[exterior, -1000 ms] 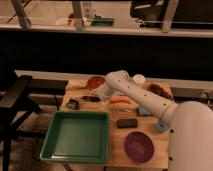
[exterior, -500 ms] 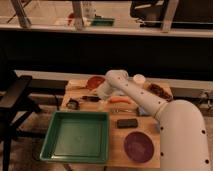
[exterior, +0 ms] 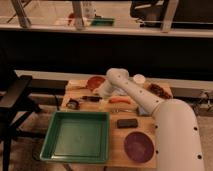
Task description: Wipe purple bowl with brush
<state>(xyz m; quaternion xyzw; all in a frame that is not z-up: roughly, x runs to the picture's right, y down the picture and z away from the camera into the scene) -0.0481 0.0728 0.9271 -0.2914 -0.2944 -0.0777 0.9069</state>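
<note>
Wooden table [exterior: 116, 151] carries the purple bowl [exterior: 139, 145] at its near right corner, seemingly unwiped, while the gripper [exterior: 101, 93], its hold impossible to tell, hangs far off by the brush [exterior: 92, 98].

Purple bowl [exterior: 138, 145] upright, front R; brush [exterior: 91, 98] flat mid-L, by gripper [exterior: 102, 93].

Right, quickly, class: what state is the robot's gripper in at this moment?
Gripper: cannot be told whether open or closed. It is over the far side of the table, close to the brush and far from the purple bowl.
</note>
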